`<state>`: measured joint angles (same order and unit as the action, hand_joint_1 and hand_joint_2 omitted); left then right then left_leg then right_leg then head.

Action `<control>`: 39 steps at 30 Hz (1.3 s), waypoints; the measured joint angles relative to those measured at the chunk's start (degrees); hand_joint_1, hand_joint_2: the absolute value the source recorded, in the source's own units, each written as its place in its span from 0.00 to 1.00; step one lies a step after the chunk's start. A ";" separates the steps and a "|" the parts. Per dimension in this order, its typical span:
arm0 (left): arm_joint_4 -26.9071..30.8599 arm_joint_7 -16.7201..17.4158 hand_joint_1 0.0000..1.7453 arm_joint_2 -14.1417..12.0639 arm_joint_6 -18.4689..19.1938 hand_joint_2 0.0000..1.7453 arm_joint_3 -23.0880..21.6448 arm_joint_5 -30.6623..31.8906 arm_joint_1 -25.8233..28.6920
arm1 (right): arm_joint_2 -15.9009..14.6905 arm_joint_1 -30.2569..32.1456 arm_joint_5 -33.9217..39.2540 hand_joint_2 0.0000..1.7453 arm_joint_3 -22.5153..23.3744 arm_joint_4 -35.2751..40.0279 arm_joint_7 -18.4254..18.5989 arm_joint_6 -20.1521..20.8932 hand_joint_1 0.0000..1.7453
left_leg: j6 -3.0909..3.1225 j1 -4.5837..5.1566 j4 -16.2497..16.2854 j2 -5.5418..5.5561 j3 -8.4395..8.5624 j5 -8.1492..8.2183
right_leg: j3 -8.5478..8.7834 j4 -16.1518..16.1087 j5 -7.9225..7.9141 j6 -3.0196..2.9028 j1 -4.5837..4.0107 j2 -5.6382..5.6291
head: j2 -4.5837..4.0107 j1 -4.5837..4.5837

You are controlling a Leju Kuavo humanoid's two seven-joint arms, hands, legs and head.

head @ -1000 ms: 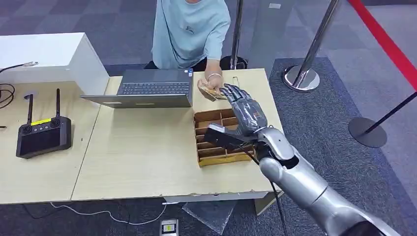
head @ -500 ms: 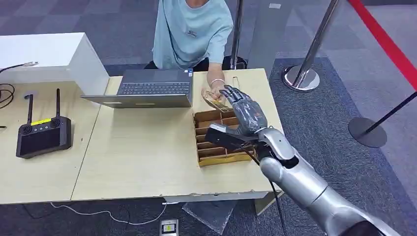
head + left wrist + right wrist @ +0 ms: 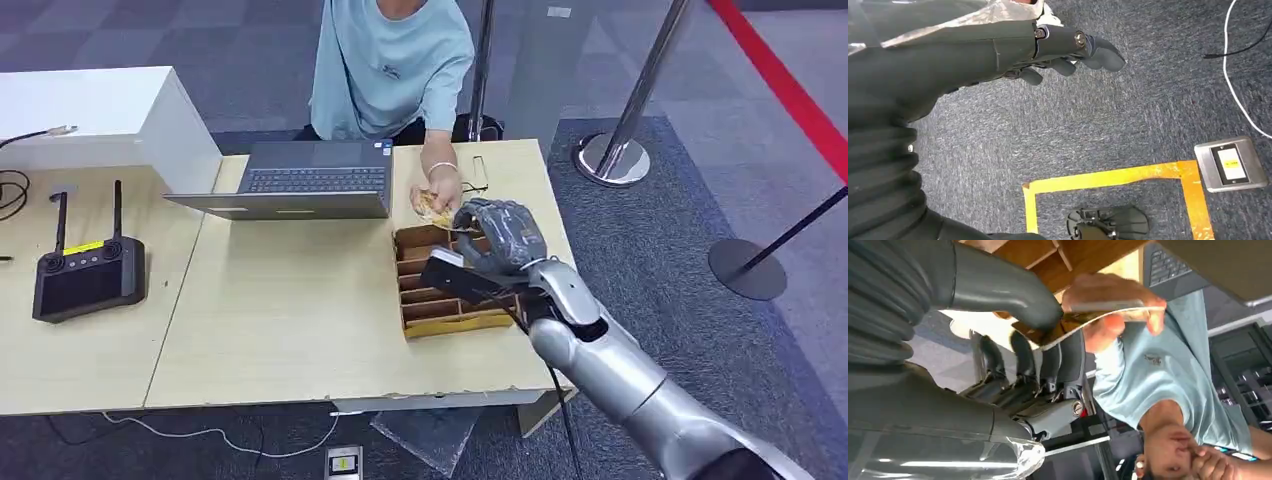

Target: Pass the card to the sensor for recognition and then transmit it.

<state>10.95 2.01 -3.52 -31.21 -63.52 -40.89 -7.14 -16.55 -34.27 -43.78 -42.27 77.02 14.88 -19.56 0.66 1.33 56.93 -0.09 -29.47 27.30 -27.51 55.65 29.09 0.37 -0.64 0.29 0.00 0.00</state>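
Grey carpet, stanchion posts, a pale wooden tabletop (image 3: 300, 310) with a laptop (image 3: 300, 180) at its far edge. Across it sits a person in a light blue shirt (image 3: 390, 60). Right hand (image 3: 497, 237) reaches over the divided cardboard tray (image 3: 440, 318); its fingers (image 3: 1048, 365) and thumb close on one end of the card (image 3: 1088, 316), while the person's hand (image 3: 437, 193) grips the other end. Handover stage, release not yet made; whether the sensor read is done can't be judged, no sensor identifiable. Tray compartments look empty where visible, several hidden under the hand and a dark wrist unit. Left hand (image 3: 1063, 50) hangs over the floor, fingers loosely spread, holding nothing
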 joint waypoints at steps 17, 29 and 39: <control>0.00 -0.02 0.00 0.00 -0.07 1.00 -0.07 -0.35 0.00 | 0.00 0.44 1.11 1.00 0.09 -1.42 -0.83 -1.51 1.00 | 0.00 0.00 0.00 -0.01 0.01 0.00 | 0.00 0.00 0.00 0.00 0.00 0.00 | 0.00 0.00; 0.00 -0.02 0.00 0.00 -0.26 1.00 -0.07 -0.77 0.02 | -0.48 1.17 -0.33 1.00 3.10 -5.07 1.79 -8.98 1.00 | 0.00 0.00 0.01 0.00 -0.01 0.00 | 0.00 0.00 0.00 0.00 0.00 0.00 | 0.00 0.02; 0.00 0.31 0.00 0.04 -0.48 1.00 -0.07 -0.85 0.10 | -2.51 3.22 -3.69 1.00 7.32 -7.28 6.73 -14.62 1.00 | 0.01 0.01 0.03 0.00 -0.01 0.01 | 0.00 -0.02 0.00 0.00 0.01 0.00 | 0.00 0.02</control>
<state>10.95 2.32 -3.48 -31.69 -63.58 -41.75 -7.04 -19.06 -31.05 -47.47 -34.95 69.75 21.62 -34.18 0.67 1.34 56.96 -0.09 -29.48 27.30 -27.51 55.64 29.09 0.37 -0.63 0.29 0.00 0.02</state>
